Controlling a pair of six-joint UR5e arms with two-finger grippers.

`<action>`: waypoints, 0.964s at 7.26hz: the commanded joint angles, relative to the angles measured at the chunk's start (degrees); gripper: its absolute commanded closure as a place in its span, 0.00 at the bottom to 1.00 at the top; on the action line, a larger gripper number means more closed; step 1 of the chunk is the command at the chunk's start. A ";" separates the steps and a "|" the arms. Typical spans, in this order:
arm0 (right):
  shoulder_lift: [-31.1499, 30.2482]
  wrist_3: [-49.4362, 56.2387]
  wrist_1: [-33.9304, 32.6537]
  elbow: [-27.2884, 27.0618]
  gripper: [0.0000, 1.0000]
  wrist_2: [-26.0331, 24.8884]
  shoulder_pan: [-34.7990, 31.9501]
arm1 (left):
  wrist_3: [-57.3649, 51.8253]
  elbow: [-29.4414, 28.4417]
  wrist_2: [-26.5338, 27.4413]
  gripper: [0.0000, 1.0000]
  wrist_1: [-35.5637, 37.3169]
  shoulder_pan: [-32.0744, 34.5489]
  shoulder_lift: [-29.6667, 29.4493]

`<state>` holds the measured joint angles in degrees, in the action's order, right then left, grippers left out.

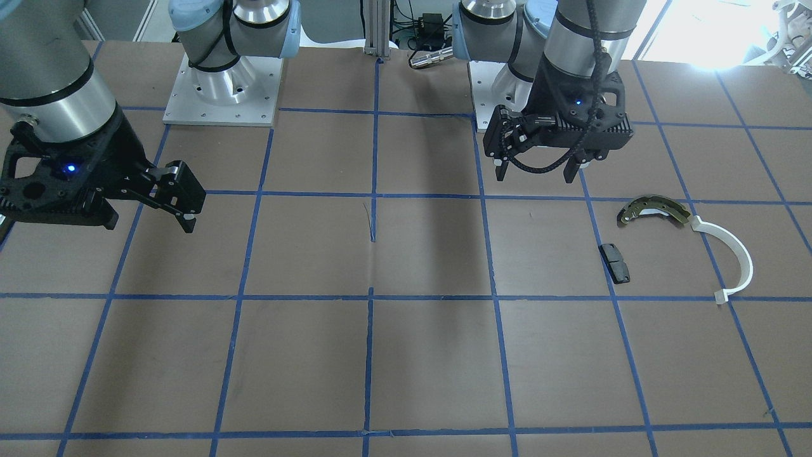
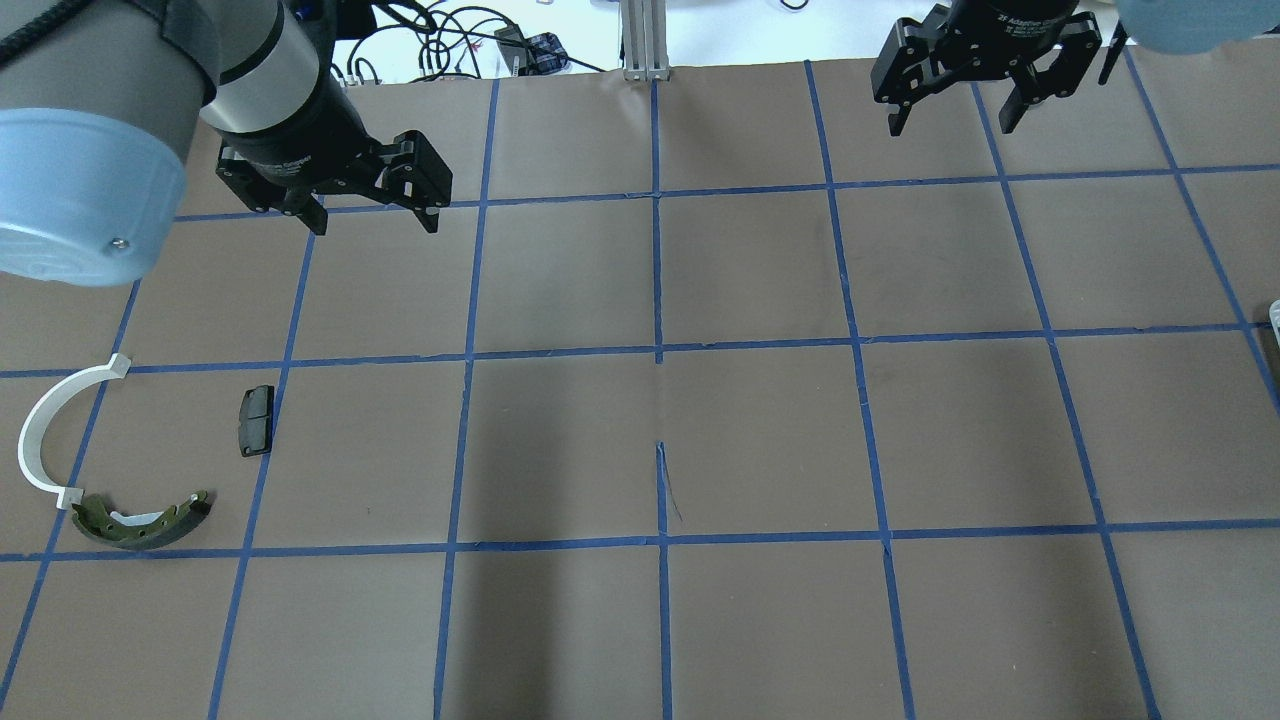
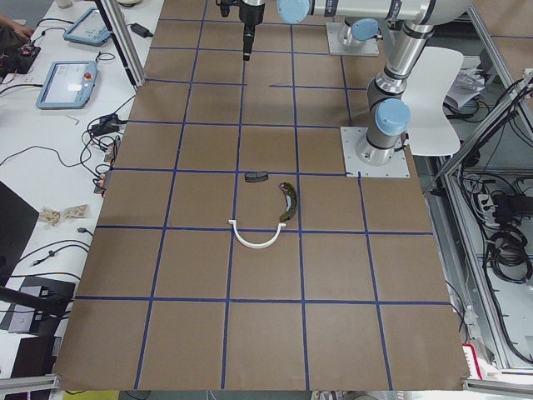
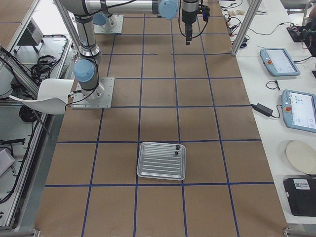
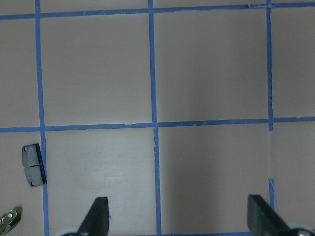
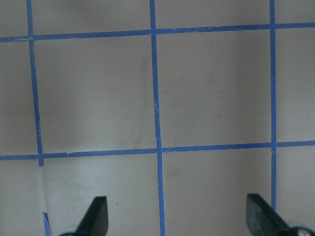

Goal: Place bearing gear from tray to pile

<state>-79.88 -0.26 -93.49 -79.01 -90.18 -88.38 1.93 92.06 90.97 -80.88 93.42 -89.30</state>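
Observation:
The tray, silvery and ribbed, lies flat on the table's right end; only its corner shows in the overhead view. Two small dark parts sit in its far corner, the bearing gear among them, too small to tell apart. The pile lies at the left end: brake shoe, white arc, black pad. My left gripper hangs open and empty, beyond the pile. My right gripper is open and empty near the far edge, well away from the tray.
Brown paper with a blue tape grid covers the table. An aluminium post and cables stand at the far edge. A side bench with tablets runs along the operators' side. A white chair stands behind the right arm's base.

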 commanded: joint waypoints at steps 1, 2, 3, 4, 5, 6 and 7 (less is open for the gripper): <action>-0.18 2.79 0.15 0.08 0.00 0.01 -0.04 | 0.00 0.05 0.00 0.00 0.02 0.09 0.00; -0.18 4.20 0.24 0.34 0.00 -0.25 0.05 | 0.00 0.05 0.00 0.00 0.02 0.01 0.00; -0.10 4.82 3.37 0.52 0.00 -1.04 1.96 | 0.00 0.05 0.09 0.00 0.02 0.00 0.00; -0.70 6.92 6.19 1.31 0.00 -1.22 6.86 | 0.00 0.05 0.00 0.00 0.02 0.09 0.00; -1.06 17.29 8.56 2.18 0.00 -1.40 12.21 | 0.00 0.05 0.00 0.00 0.02 0.01 0.00; -1.06 28.01 8.85 2.54 0.00 -2.97 19.14 | 0.00 0.05 0.00 0.00 0.02 0.00 0.00; -0.28 39.95 8.50 2.46 0.00 -3.24 28.17 | 0.00 0.05 0.00 0.00 0.02 0.00 0.00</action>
<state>-80.69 25.69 -85.24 -76.73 -92.66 -70.27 1.93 92.11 90.97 -80.86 93.43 -89.30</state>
